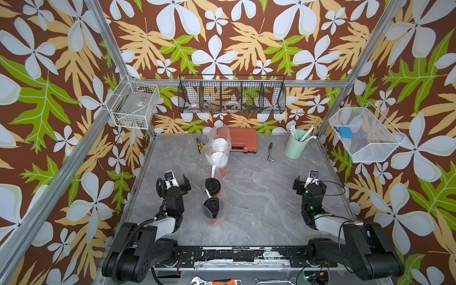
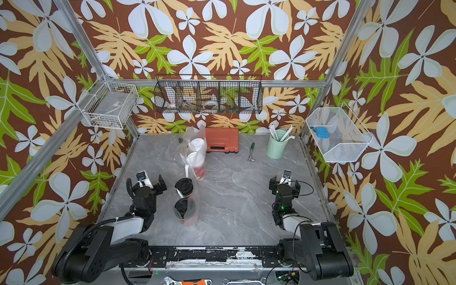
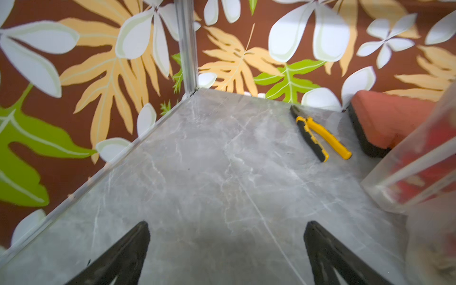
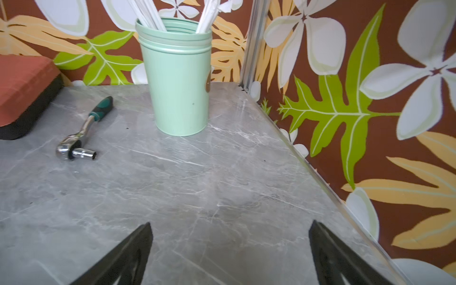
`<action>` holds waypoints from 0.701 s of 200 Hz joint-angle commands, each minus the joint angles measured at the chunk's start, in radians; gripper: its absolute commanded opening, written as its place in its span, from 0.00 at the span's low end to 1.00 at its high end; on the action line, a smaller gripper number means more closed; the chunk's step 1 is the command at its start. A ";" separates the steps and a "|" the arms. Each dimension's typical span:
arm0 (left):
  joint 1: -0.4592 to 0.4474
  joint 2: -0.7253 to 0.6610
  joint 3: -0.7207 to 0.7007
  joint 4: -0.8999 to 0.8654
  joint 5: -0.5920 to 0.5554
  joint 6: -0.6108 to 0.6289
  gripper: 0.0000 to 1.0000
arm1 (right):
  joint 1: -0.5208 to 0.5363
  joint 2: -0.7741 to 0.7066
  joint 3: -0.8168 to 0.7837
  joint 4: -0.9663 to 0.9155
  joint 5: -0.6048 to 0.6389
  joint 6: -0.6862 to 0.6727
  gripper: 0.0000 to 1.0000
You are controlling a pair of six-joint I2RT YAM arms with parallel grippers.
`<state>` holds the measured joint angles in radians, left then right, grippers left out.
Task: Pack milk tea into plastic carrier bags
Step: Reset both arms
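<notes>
Two white-lidded red milk tea cups (image 1: pixel 220 143) (image 1: pixel 218 158) stand inside a clear plastic carrier bag (image 1: pixel 223 134) left of the table's middle, towards the back. Nearer the front, two black-lidded cups (image 1: pixel 212 185) (image 1: pixel 211 206) stand in a second clear bag (image 1: pixel 218 217); both bags show in both top views. My left gripper (image 1: pixel 174 180) hovers open just left of the near bag, apart from it; the left wrist view shows its fingers (image 3: pixel 138 237) wide over bare table, with a bag's wall (image 3: pixel 414 167) at the edge. My right gripper (image 1: pixel 309 181) is open at the right side, empty (image 4: pixel 229 229).
A mint-green cup of white straws (image 1: pixel 296 145) stands at the back right, a ratchet wrench (image 1: pixel 270 151) beside it. An orange tool case (image 1: pixel 243 139) and yellow pliers (image 3: pixel 318 135) lie at the back. Wire baskets hang on the walls above the table (image 1: pixel 259 209).
</notes>
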<state>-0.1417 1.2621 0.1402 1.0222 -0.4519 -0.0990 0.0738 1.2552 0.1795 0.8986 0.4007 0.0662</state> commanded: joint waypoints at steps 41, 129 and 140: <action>-0.001 0.119 -0.024 0.318 0.139 0.080 1.00 | 0.014 0.184 0.008 0.273 -0.143 -0.073 0.99; 0.002 0.112 -0.013 0.284 0.078 0.050 1.00 | -0.024 0.202 0.041 0.226 -0.187 -0.043 1.00; 0.002 0.112 -0.010 0.280 0.081 0.050 1.00 | -0.025 0.201 0.040 0.226 -0.186 -0.044 1.00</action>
<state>-0.1410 1.3743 0.1291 1.2602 -0.3531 -0.0479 0.0505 1.4609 0.2214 1.1080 0.2310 0.0158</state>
